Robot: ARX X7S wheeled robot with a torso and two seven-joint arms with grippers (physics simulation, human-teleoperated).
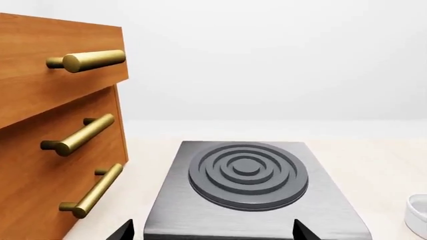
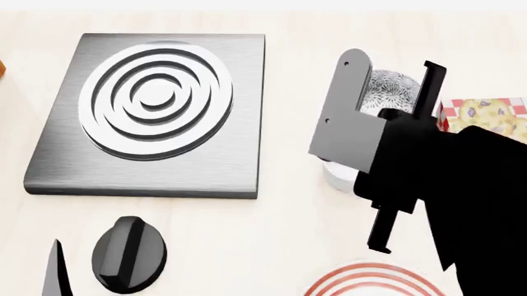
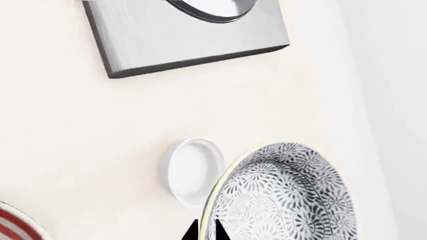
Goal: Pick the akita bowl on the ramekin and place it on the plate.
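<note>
My right gripper is shut on the rim of the akita bowl, one finger inside and one outside. The speckled bowl hangs tilted on its side, apart from the ramekin. That small white cup stands bare on the table beside the bowl. In the head view the bowl peeks out behind my right arm, and the ramekin is mostly covered by the arm. The red-ringed plate lies at the near edge, also seen as the plate. My left gripper is open over the stove's near edge and holds nothing.
A grey stove plate with a ringed burner fills the left middle, a black knob in front of it. A wooden drawer cabinet with brass handles stands left of the stove. A red and yellow patterned box sits at the right.
</note>
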